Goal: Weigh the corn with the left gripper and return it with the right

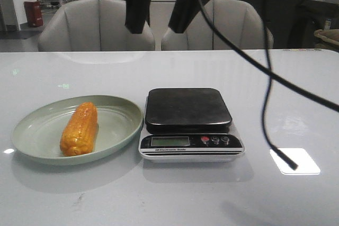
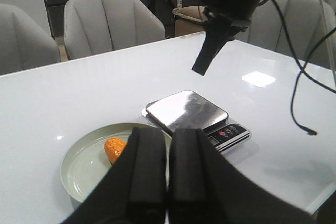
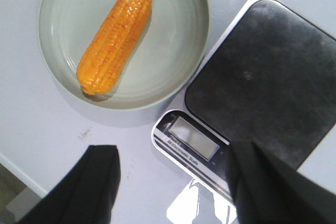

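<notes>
The orange-yellow corn (image 1: pixel 79 129) lies lengthwise in a pale green plate (image 1: pixel 32 125) at the table's left, with nothing touching it. In the left wrist view the corn (image 2: pixel 115 149) is half hidden behind my left gripper (image 2: pixel 168 136), which is shut on nothing, high above the plate (image 2: pixel 79 166). It does not show in the front view. My right gripper (image 1: pixel 153 29) hangs open above the middle of the table, fingers spread wide. Its wrist view looks straight down on the corn (image 3: pixel 115 38) and plate (image 3: pixel 173 66), with the right gripper (image 3: pixel 173 153) well above them.
A kitchen scale (image 1: pixel 188 109) with a dark steel platform stands right beside the plate, its display facing the front edge. A thin black cable (image 1: pixel 267 104) dangles over the table's right side. Two grey chairs (image 1: pixel 95 25) stand behind the table.
</notes>
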Action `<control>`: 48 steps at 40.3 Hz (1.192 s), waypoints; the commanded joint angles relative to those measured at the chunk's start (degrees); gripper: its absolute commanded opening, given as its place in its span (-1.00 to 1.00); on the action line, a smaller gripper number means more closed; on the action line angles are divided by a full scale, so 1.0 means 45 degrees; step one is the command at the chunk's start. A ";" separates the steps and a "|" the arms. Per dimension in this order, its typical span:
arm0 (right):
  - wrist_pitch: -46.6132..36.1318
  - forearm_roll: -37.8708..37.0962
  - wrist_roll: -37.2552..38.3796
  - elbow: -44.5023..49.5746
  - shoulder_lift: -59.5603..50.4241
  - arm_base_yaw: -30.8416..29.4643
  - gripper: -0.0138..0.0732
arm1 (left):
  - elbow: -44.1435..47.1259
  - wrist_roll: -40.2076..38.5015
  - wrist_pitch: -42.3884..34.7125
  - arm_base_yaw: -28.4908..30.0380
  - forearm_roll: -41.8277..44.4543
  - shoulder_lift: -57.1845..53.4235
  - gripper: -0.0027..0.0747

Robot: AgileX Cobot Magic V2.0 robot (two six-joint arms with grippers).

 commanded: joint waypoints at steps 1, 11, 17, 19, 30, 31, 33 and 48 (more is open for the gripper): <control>-0.0768 0.0071 -0.0551 0.0569 -0.1663 -0.0202 0.54 | -0.0307 0.0010 -0.0974 -0.0006 0.0060 0.0153 -0.62; -0.2324 0.0071 -0.0865 0.4036 -0.5090 -0.0392 0.54 | -0.0307 0.0010 -0.0974 -0.0006 0.0060 0.0153 -0.62; -0.3579 0.0071 -0.1118 0.6195 -0.7319 -0.0392 0.54 | -0.0307 0.0010 -0.0974 -0.0006 0.0060 0.0153 -0.62; -0.4006 0.0071 -0.1162 0.7069 -0.8095 -0.0392 0.54 | -0.0307 0.0010 -0.0974 -0.0006 0.0060 0.0153 -0.62; -0.6495 -0.0355 -0.1207 1.1273 -1.2741 -0.0392 0.54 | -0.0307 0.0010 -0.0974 -0.0006 0.0060 0.0153 -0.62; -0.6750 -0.0355 -0.1207 1.1658 -1.3247 -0.0392 0.54 | -0.0307 0.0010 -0.0974 -0.0006 0.0060 0.0153 -0.62; -0.7166 -0.0365 -0.1207 1.2309 -1.4100 -0.0392 0.54 | -0.0307 0.0010 -0.0974 -0.0006 0.0060 0.0153 -0.62; -1.1212 -0.0469 -0.1207 1.6757 -1.9657 -0.0392 0.54 | -0.0307 0.0010 -0.0974 -0.0006 0.0060 0.0153 -0.62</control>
